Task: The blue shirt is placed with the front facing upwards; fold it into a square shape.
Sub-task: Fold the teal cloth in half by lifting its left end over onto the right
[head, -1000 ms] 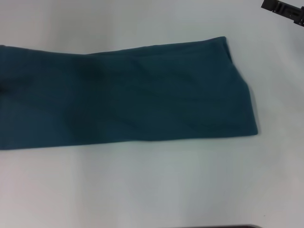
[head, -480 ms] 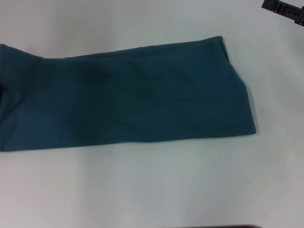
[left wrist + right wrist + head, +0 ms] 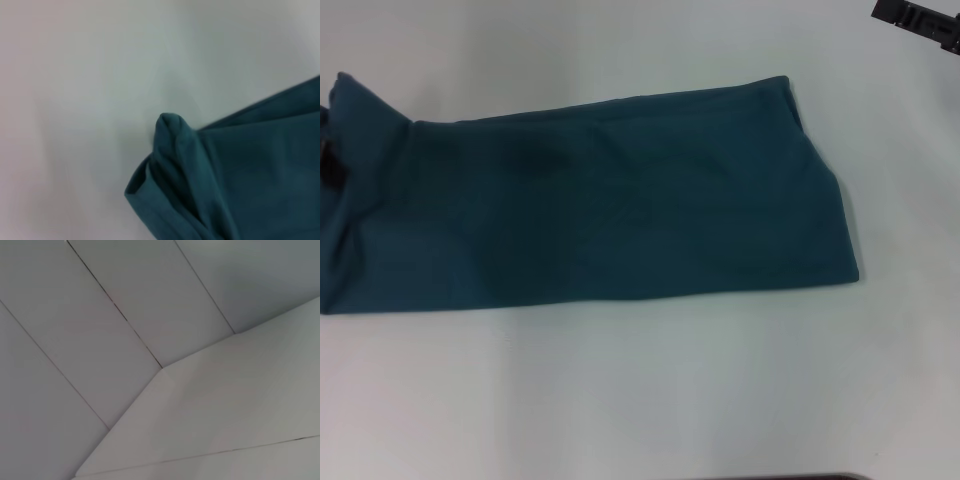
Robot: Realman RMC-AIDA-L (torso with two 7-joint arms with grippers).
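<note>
Shirt (image 3: 620,195) is lying as a long folded band across the table (image 3: 650,400), its left end bunching up off the surface. Left gripper (image 3: 330,160) is sitting at that end, just a dark bit showing, pinching the cloth. Right gripper (image 3: 920,20) is parking far right corner, empty, open or closed unclear.

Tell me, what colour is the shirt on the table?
The shirt is dark teal-blue, plain where it shows. The head view shows it best.

- My blue shirt (image 3: 620,195) is a plain dark teal-blue, no print showing (a darker smudge sits left of centre).
- The table (image 3: 640,400) under it is plain white.
- My right gripper (image 3: 920,20), far right, is black.
</note>
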